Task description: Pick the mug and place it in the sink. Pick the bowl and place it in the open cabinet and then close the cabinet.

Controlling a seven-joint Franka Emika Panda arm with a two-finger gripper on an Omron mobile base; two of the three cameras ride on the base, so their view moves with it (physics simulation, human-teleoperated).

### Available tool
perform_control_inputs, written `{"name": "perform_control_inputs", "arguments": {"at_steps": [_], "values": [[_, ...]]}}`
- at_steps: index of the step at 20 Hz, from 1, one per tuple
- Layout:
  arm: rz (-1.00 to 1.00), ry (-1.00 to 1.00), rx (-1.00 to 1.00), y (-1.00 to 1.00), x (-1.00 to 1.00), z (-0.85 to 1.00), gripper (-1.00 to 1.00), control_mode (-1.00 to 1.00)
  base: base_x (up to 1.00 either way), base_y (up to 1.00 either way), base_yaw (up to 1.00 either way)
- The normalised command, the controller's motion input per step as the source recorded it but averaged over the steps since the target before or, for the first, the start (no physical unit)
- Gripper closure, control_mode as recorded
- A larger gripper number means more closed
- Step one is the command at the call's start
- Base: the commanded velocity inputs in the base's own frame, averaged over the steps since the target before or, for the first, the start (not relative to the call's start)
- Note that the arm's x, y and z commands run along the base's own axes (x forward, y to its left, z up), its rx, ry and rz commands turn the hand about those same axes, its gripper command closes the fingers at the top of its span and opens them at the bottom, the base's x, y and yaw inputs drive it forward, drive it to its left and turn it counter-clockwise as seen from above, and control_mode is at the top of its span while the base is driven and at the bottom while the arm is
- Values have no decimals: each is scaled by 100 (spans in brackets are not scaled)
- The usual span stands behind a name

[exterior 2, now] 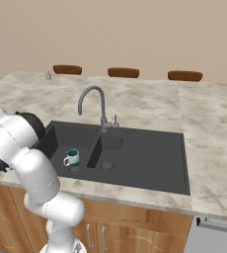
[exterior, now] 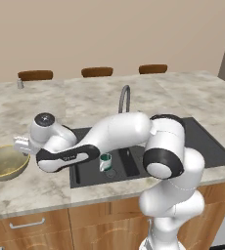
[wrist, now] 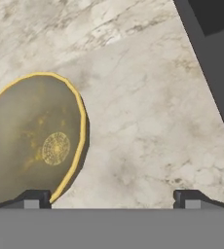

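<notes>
**Desk:** Any brand marks or lettering you can read?

**Me:** None I can make out. The nearest thing to a marking is a round yellow medallion pattern on the inside floor of the bowl [wrist: 33, 141]; it's ornament, not text. The arm's dark wrist band carries a faint light mark in the left base view, too small for me to read.

**Desk:** Take me across, left to right.

**Me:** Far left on the marble counter [exterior: 31, 190] sits the bowl [exterior: 6, 162], upright, olive-tan with a yellowish rim. My gripper [exterior: 22, 145] hangs just over its right-hand rim. In the hand view the fingers [wrist: 33, 200] stand far apart, spread wide with nothing between them; one tip is over the bowl's edge, the other over bare counter.

**Desk:** And the arm?

**Me:** It rises from the base at lower right of the left base view, bends at a big elbow over the front of the sink [exterior: 202, 146], then reaches flat and low leftward across the basin, wrist turned down toward the bowl.

**Desk:** The mug?

**Me:** The mug [exterior 2: 72, 157] stands upright in the left basin of the sink [exterior 2: 150, 163], near its front, handle pointing left in the right base view. The grey faucet [exterior 2: 93, 106] stands behind the basins. Three brown chair backs [exterior 2: 123, 72] show beyond the counter's far edge.
</notes>
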Motion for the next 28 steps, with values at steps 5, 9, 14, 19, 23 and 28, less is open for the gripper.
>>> {"name": "perform_control_inputs", "arguments": {"at_steps": [5,9,14,19,23,28], "values": [[0,0,6,15,3,0,-100,-100,0,0,0],[0,0,4,11,5,-5,-100,-100,0,0,0],[0,2,0,19,5,-14,-100,-100,0,0,0],[0,8,0,37,12,-6,-100,-100,0,0,0],[0,3,0,39,9,0,-100,-100,0,0,0],[0,7,0,13,0,0,-100,-100,0,0,0]]}}
